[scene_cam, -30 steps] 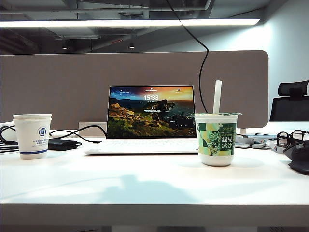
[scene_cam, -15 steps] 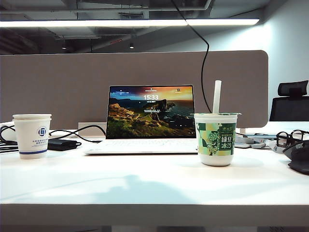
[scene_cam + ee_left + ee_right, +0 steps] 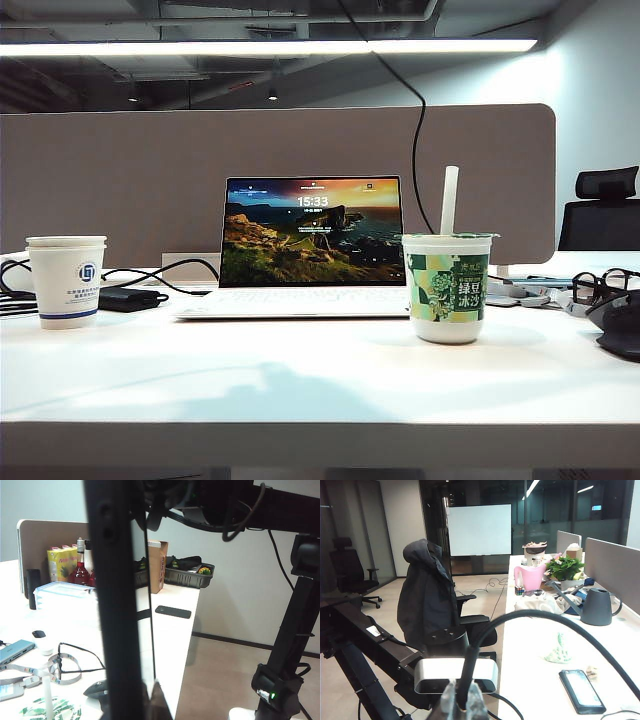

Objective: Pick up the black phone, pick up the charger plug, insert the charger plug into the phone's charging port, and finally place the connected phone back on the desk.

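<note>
With the left hand [image 3: 150, 692] clenched on the black phone [image 3: 117, 600] and the right hand [image 3: 461, 700] pinching the charger cable [image 3: 535, 625], square tip with port before pushing.

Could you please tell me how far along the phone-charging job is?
Done: both pickups, it seems. In hand: the left end effector is shut, apparently on the glossy black phone, seen edge-on; the right end effector is shut on the thin black charger cable. Left: inserting the plug, whose tip is hidden, and laying the phone on the white desk.
</note>
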